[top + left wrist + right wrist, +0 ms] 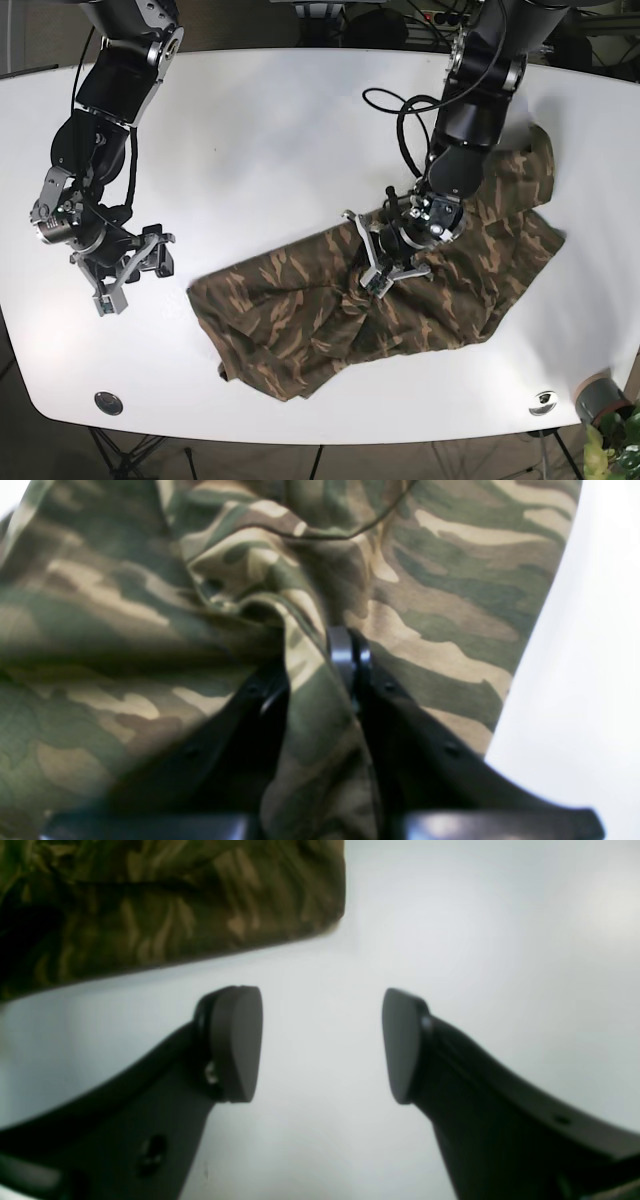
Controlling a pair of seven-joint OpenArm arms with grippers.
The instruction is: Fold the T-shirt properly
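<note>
We hold a mid-shirt ridge of the crumpled camouflage cotton T-shirt in the left gripper jaws, while the right gripper jaws stand wide beside its sleeve end.

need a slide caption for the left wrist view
Left gripper pinching a raised fold of the camouflage T-shirt on the white table.

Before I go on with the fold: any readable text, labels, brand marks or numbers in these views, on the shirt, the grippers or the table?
No readable text in any view.
T-shirt: camouflage print only, no tag or logo showing.
Left gripper, shut on a fold of the shirt: plain black, unmarked.
Right gripper, open over the table: plain black pads, unmarked.
Table: bare white, no marks to read.
</note>
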